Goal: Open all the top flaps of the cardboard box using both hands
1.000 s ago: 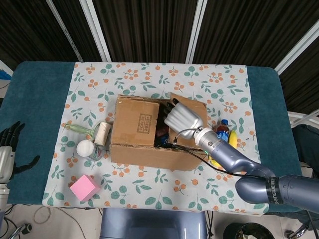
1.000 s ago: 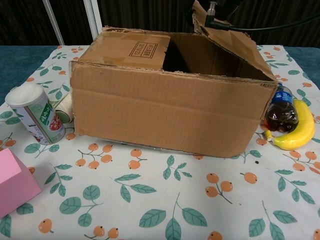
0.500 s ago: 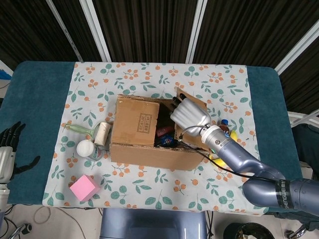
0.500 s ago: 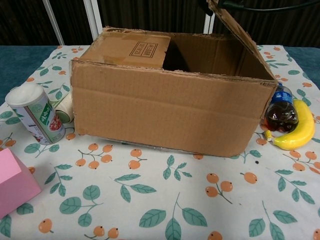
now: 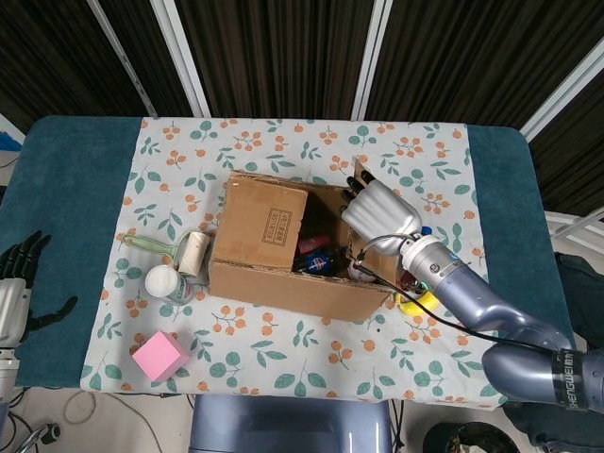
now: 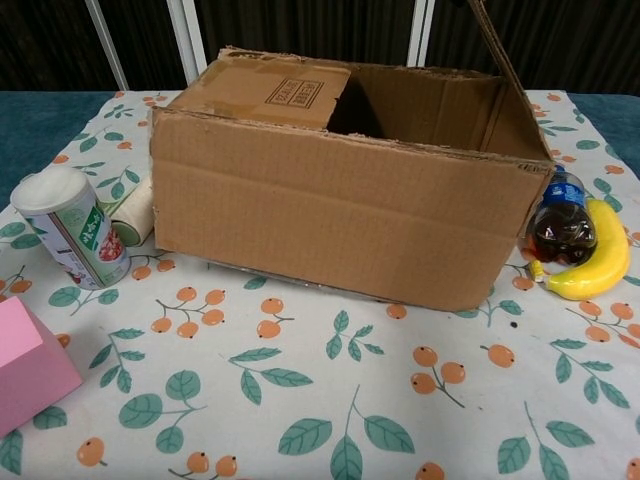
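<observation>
The cardboard box [image 5: 283, 274] [image 6: 340, 215] stands mid-table. Its left top flap [image 5: 262, 226] [image 6: 280, 92] lies flat over the opening. The right flap [image 6: 490, 42] stands nearly upright, seen edge-on in the chest view. My right hand [image 5: 380, 209] grips this flap by its edge, fingers curled and holding it. Colourful items [image 5: 316, 257] show inside the box. My left hand [image 5: 14, 283] hangs off the table's left edge, far from the box, fingers apart and empty.
A white can [image 5: 165, 282] [image 6: 70, 228], a roller [image 5: 193, 252] and a pink cube [image 5: 159, 356] [image 6: 25, 355] lie left of the box. A cola bottle [image 6: 560, 222] and a banana [image 6: 590, 265] sit against its right side.
My right hand has swept rightward, pulling the right flap from leaning over the opening to nearly upright. The box turned slightly. The left hand has not moved.
</observation>
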Robot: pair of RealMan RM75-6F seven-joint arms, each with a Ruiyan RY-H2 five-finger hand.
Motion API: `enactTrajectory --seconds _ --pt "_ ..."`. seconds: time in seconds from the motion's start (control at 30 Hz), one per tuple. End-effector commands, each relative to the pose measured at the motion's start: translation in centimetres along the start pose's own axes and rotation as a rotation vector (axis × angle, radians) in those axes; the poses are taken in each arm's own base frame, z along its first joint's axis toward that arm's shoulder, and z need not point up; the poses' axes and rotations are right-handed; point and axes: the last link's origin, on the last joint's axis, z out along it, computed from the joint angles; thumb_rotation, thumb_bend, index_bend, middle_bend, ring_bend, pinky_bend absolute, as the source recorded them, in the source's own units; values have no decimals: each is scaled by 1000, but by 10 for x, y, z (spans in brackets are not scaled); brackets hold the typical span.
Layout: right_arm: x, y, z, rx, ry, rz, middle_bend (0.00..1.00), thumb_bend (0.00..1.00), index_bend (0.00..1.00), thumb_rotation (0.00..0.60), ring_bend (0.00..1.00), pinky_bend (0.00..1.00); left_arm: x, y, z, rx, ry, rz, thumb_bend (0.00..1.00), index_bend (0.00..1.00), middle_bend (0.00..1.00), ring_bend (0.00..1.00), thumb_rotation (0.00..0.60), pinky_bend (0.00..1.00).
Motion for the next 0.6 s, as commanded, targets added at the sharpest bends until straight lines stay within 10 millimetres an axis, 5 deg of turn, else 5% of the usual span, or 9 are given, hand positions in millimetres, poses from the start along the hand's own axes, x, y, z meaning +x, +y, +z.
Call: enactTrajectory --seconds 0.03,0.6 --pt "-1 0 -3 10 -8 8 288 1000 459 600 194 234 0 0 0 0 0 1 210 0 0 0 600 11" --pt "7 14 -18 -1 4 70 287 1000 459 600 194 234 0 0 0 5 -1 1 210 0 0 0 600 11"
